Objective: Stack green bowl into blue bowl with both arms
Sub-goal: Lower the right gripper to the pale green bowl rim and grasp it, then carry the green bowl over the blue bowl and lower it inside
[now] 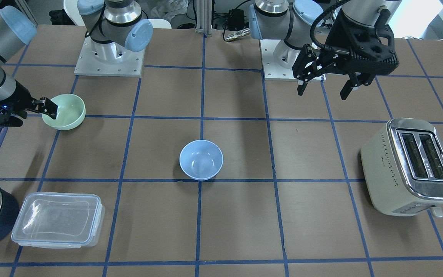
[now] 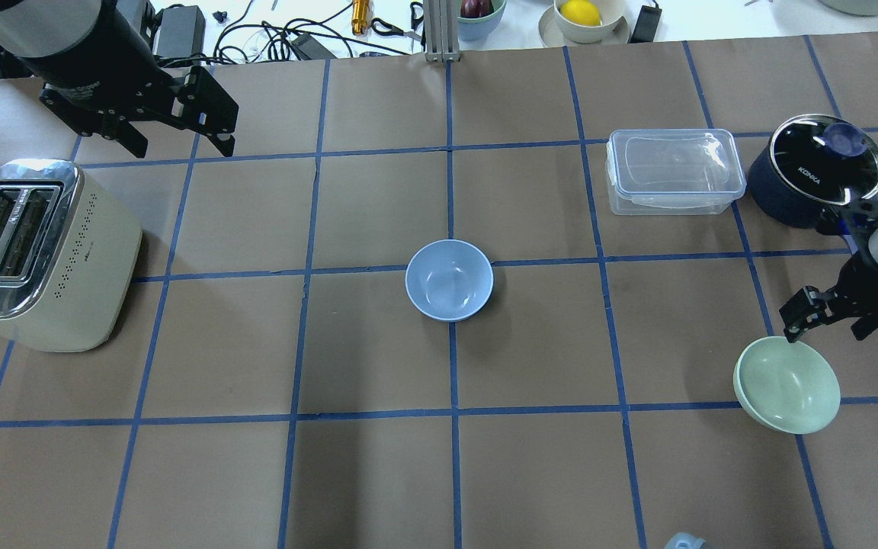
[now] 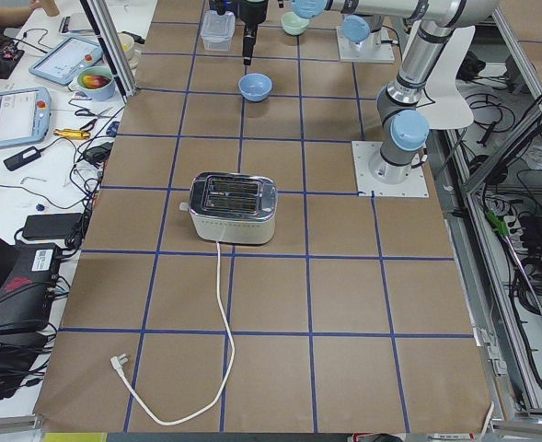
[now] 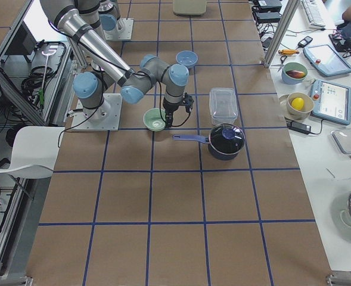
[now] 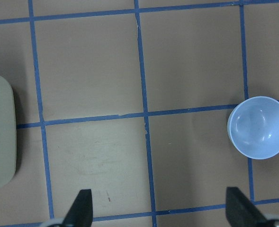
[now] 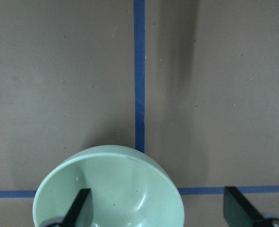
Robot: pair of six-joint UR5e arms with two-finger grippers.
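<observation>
Our right gripper (image 6: pixel 156 198) stands wide open at the green bowl (image 1: pixel 65 110) — one finger is still above the rim, the other is well outside it, so nothing is gripped. The bowl sits at the right arm's end of the worktop (image 1: pixel 237 231). Toward the centre lies the blue bowl (image 1: pixel 201 159), upright, well apart from the green one. Beyond it our left gripper (image 1: pixel 323 91) hangs wide open, holding nothing — we judge the right arm far nearer for the lift.
</observation>
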